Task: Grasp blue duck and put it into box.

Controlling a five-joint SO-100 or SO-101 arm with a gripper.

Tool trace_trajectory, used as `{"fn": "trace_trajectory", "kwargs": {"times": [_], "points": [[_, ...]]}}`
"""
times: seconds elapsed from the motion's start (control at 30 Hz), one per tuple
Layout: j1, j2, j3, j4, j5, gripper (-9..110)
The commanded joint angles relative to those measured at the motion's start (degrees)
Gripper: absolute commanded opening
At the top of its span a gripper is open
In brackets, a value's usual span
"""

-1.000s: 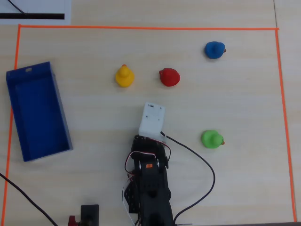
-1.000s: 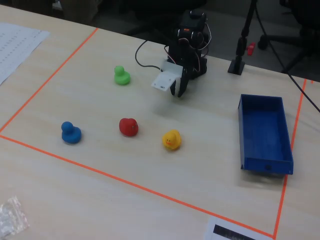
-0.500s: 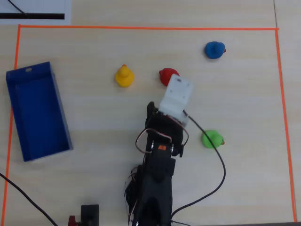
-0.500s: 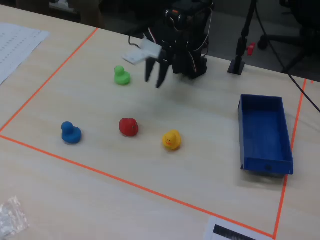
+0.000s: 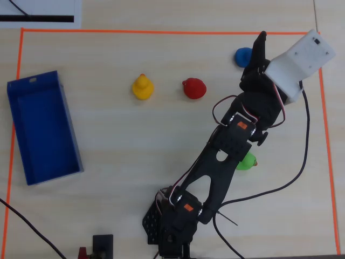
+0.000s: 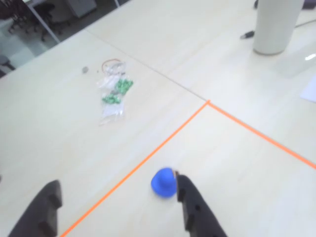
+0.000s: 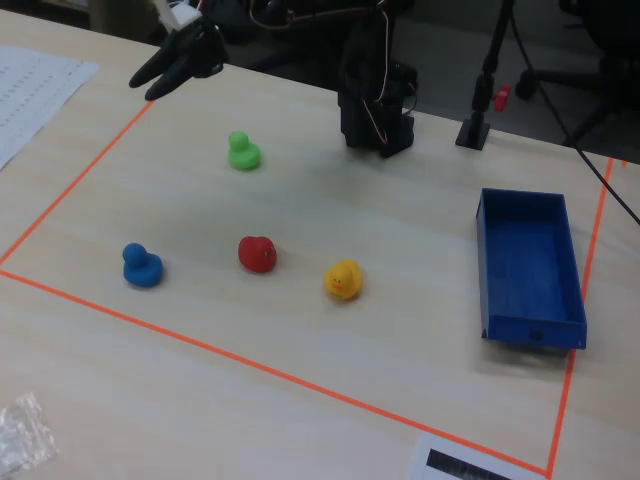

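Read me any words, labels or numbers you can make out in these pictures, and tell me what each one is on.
No text can be read.
Printed sheet at the fixed view's left edge: rows of print, too small to read.
White sheet with a black bar at that view's bottom edge: no readable characters.
Blue duck, box, gripper: no visible markings.
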Motion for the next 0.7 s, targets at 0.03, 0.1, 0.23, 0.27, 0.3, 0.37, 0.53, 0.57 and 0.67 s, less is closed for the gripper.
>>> {"fn": "trace_trajectory", "kwargs": {"times": [0.03,0.1,0.23,0.27,0.3,0.37,0.53,0.57,0.67], "points": [[1.93,-6.68,-2.55,-10.37,-1.41,33],[2.46,-9.84,-1.23,-15.21,-2.29,33],[3.25,-16.96,-1.41,-22.32,-3.16,34],[3.43,-18.9,-2.02,-23.82,-3.52,34],[3.6,-20.74,-2.64,-25.14,-3.69,34],[3.69,-23.82,-3.78,-27.33,-4.22,34],[2.37,-29.09,-3.6,-31.82,-6.06,35],[1.93,-30.06,-2.9,-33.57,-6.77,35],[0.53,-33.66,-1.93,-38.94,-8.88,35]]}}
